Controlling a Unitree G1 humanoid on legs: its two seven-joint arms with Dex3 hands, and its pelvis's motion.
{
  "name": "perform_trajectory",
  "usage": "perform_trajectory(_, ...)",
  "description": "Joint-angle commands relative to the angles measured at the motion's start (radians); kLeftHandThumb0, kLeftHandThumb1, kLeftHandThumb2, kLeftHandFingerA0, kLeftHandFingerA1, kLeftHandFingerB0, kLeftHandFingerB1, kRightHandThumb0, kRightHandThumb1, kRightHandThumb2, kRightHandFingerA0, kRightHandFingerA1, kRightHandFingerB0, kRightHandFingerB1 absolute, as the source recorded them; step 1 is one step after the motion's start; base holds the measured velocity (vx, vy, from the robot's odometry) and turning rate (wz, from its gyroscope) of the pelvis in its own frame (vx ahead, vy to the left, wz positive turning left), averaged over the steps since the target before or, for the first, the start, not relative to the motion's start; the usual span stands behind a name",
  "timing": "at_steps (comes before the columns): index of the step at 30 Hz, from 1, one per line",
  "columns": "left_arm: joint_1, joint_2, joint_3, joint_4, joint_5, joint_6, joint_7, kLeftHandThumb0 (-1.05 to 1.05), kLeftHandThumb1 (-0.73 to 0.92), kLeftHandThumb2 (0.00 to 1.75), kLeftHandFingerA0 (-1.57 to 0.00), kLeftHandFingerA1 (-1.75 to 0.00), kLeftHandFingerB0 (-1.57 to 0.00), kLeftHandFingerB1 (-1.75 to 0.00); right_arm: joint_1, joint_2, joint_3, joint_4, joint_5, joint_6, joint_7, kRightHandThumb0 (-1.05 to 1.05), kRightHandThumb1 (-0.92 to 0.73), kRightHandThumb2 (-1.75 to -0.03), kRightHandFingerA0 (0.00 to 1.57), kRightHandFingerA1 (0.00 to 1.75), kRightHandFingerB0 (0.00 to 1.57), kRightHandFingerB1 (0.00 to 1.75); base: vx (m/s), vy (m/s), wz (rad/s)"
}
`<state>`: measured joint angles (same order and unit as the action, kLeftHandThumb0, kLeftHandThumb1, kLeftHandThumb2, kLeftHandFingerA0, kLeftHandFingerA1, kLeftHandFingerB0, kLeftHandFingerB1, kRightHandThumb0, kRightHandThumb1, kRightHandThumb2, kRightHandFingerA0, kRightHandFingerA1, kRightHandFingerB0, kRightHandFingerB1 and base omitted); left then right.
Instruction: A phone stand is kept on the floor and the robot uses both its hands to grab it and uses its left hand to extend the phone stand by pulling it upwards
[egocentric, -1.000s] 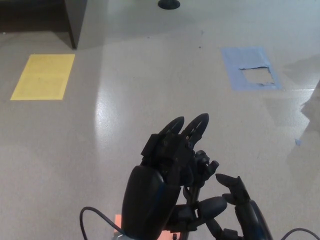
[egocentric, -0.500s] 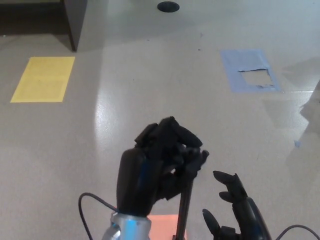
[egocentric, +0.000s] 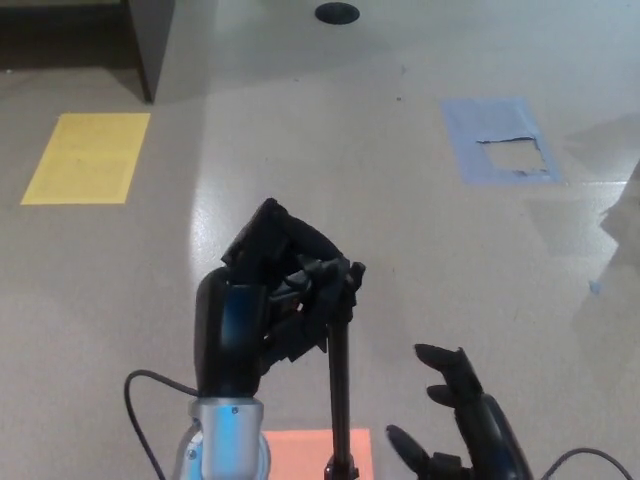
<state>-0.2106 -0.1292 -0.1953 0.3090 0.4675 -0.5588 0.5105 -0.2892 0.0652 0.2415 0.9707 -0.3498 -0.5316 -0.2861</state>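
Phone stand (egocentric: 340, 385) rises as a thin black pole from the bottom edge of the view, just above an orange patch (egocentric: 315, 452) on the floor (egocentric: 400, 200). Its top end sits inside the left hand (egocentric: 275, 295), whose fingers are clenched around the head of the pole. The right hand (egocentric: 455, 415) hangs to the right of the pole, apart from it, fingers spread and grasping nothing. Far above and left of the stand lies a yellow rectangle (egocentric: 88, 157); far above and right of it, a blue taped patch (egocentric: 500, 140). A black disc (egocentric: 337, 13) sits well beyond the stand, near the top edge.
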Motion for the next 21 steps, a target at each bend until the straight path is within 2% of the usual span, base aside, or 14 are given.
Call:
perform_trajectory(1, 0.040, -0.050, -0.032, -0.066, 0.003, 0.091, -0.019, -0.14, 0.77, 0.62, -0.79, -1.75, -0.48, -1.75, -0.031, 0.008, 0.125, -0.048, -0.129, 0.052, 0.000, -1.05, -0.68, -0.64, 0.00, 0.89, 0.00, 0.74, 0.00, 0.000, 0.00)
perform_trajectory(2, 0.042, -0.055, -0.037, -0.077, 0.008, 0.096, -0.020, -0.14, 0.77, 0.62, -0.79, -1.75, -0.48, -1.75, -0.038, 0.002, 0.147, -0.048, -0.155, 0.053, -0.007, -1.05, -0.68, -0.64, 0.00, 0.89, 0.00, 0.74, 0.00, 0.000, 0.00)
perform_trajectory(3, 0.043, -0.070, -0.048, -0.104, 0.018, 0.106, -0.021, -0.15, 0.78, 0.61, -0.76, -1.75, -0.47, -1.75, -0.066, -0.001, 0.197, -0.027, -0.209, 0.039, -0.063, -1.05, -0.56, -0.98, 0.01, 0.68, 0.01, 0.59, 0.00, 0.000, 0.00)
perform_trajectory(4, 0.040, -0.075, -0.055, -0.115, 0.017, 0.104, -0.024, -0.12, 0.79, 0.62, -0.73, -1.75, -0.46, -1.75, -0.090, -0.006, 0.242, -0.015, -0.262, 0.051, -0.114, -1.05, -0.84, -0.69, 0.00, 0.28, 0.00, 0.28, 0.00, 0.000, 0.00)
perform_trajectory(6, 0.024, -0.098, -0.082, -0.162, 0.024, 0.111, -0.038, -0.10, 0.81, 0.60, -0.75, -1.75, -0.49, -1.75, -0.134, 0.028, 0.307, 0.005, -0.308, 0.097, -0.139, -1.05, -0.91, -0.68, 0.00, 0.11, 0.00, 0.04, 0.00, 0.000, 0.00)
perform_trajectory(8, 0.016, -0.114, -0.097, -0.183, 0.026, 0.121, -0.044, -0.10, 0.81, 0.59, -0.72, -1.75, -0.46, -1.75, -0.127, 0.075, 0.279, 0.011, -0.222, 0.116, -0.054, -1.05, -0.75, -0.68, 0.00, 0.60, 0.00, 0.31, 0.00, 0.000, 0.00)
perform_trajectory(12, -0.004, -0.138, -0.124, -0.210, 0.023, 0.150, -0.042, -0.09, 0.78, 0.62, -0.70, -1.75, -0.41, -1.75, -0.145, 0.134, 0.299, 0.002, -0.202, 0.225, -0.021, -1.05, -0.82, -0.68, 0.00, 0.98, 0.00, 0.25, 0.00, 0.000, 0.00)
perform_trajectory(13, -0.012, -0.153, -0.139, -0.224, 0.031, 0.170, -0.039, -0.10, 0.79, 0.62, -0.70, -1.75, -0.44, -1.75, -0.145, 0.189, 0.257, 0.017, -0.137, 0.218, -0.034, -1.05, -0.46, -0.96, 0.21, 0.95, 0.02, 0.62, 0.00, 0.000, 0.00)
perform_trajectory(15, -0.021, -0.162, -0.157, -0.224, 0.047, 0.179, -0.021, -0.09, 0.79, 0.63, -0.71, -1.75, -0.45, -1.75, -0.140, 0.232, 0.219, 0.049, -0.092, 0.167, -0.094, -1.05, -0.63, -0.66, 0.34, 1.10, 0.25, 0.94, 0.00, 0.000, 0.00)
perform_trajectory(16, -0.018, -0.167, -0.167, -0.233, 0.056, 0.195, -0.018, -0.09, 0.78, 0.64, -0.72, -1.75, -0.45, -1.75, -0.133, 0.261, 0.175, 0.072, -0.044, 0.113, -0.117, -1.05, -0.53, -0.59, 1.00, 1.04, 1.04, 0.97, 0.00, 0.000, 0.00)
perform_trajectory(17, -0.012, -0.170, -0.180, -0.247, 0.062, 0.214, -0.018, -0.10, 0.79, 0.64, -0.74, -1.75, -0.46, -1.75, -0.132, 0.288, 0.136, 0.092, -0.009, 0.076, -0.148, -0.60, -0.23, -0.94, 1.57, 1.44, 1.57, 1.44, 0.00, 0.000, 0.00)
perform_trajectory(18, -0.003, -0.172, -0.192, -0.263, 0.065, 0.232, -0.019, -0.10, 0.79, 0.64, -0.74, -1.75, -0.46, -1.75, -0.135, 0.310, 0.105, 0.107, 0.011, 0.054, -0.179, -0.60, -0.23, -0.94, 1.57, 1.44, 1.57, 1.44, 0.00, 0.000, 0.00)
perform_trajectory(19, 0.002, -0.166, -0.200, -0.275, 0.068, 0.240, -0.017, -0.11, 0.79, 0.63, -0.74, -1.75, -0.47, -1.75, -0.135, 0.321, 0.082, 0.114, 0.025, 0.026, -0.184, -0.98, -0.61, -1.03, 1.56, 1.40, 1.52, 1.39, 0.00, 0.000, 0.00)
perform_trajectory(21, 0.003, -0.150, -0.208, -0.294, 0.073, 0.245, -0.014, -0.10, 0.80, 0.63, -0.74, -1.75, -0.47, -1.75, -0.139, 0.315, 0.071, 0.114, 0.020, 0.005, -0.182, -1.05, -0.65, -0.91, 1.51, 1.29, 1.49, 1.28, 0.00, 0.000, 0.00)
